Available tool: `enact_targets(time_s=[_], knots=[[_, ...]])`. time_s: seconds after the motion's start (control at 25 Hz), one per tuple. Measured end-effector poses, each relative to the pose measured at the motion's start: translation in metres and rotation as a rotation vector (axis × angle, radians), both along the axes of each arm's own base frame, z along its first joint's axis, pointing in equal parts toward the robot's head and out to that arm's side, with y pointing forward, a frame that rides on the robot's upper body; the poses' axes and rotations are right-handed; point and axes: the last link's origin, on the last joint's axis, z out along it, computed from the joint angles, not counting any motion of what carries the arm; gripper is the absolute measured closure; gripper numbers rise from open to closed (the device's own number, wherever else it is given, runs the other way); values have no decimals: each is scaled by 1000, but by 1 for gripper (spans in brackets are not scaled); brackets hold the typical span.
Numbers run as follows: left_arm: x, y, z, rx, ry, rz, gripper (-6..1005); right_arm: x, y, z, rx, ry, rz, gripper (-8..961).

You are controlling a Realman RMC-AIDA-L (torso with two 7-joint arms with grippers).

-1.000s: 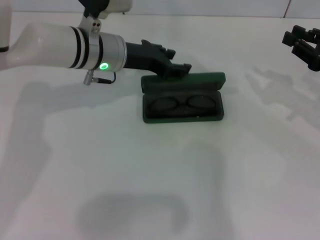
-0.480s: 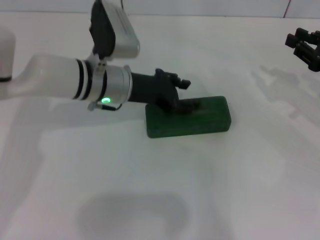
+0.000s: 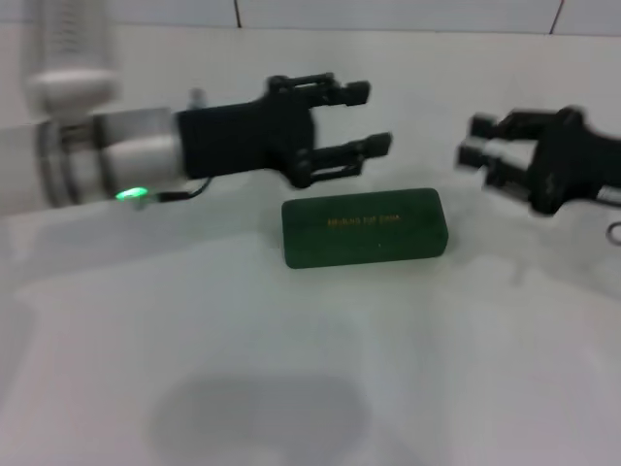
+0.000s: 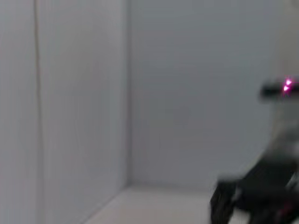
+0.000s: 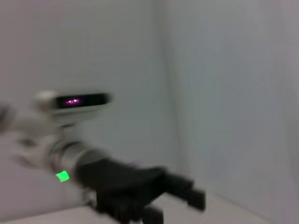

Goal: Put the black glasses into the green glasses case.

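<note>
Green glasses case (image 3: pixel 364 227), lid shut, gold lettering

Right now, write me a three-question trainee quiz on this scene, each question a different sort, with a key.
1. True or false: the green case on the table has its lid shut.
2. Multiple choice: the left gripper is A) clamped on the case, B) above and behind the case with its fingers spread, C) out of view.
3. Fill in: the right gripper hangs off the case's ____ end.

Key: 1 true. 2 B. 3 right. The glasses are not visible anywhere.
</note>
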Motion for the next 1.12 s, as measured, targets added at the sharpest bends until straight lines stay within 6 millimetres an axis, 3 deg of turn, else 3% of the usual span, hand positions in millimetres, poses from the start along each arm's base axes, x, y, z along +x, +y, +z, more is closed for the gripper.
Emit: enact_targets(time_s=[0.08, 0.2, 0.36, 0.56, 0.88, 1.12], knots=[[-9, -18, 23, -32, -81, -54, 342, -8, -5, -10, -31, -6, 60, 666], [-25, -32, 31, -4, -100, -54, 329, -18, -10, -28, -58, -35, 133, 592], [-41, -49, 29, 30, -119, -31, 312, -23, -13, -45, -88, -70, 186, 445], [-48, -64, 21, 50, -133, -33, 305, -20, -13, -52, -74, -79, 200, 213], [-51, -72, 16, 30, -134, -25, 301, -23, -10, -52, -56, -86, 215, 55], [-49, -72, 15, 22, -135, -34, 300, -22, -10, -51, -53, -86, 215, 55]])
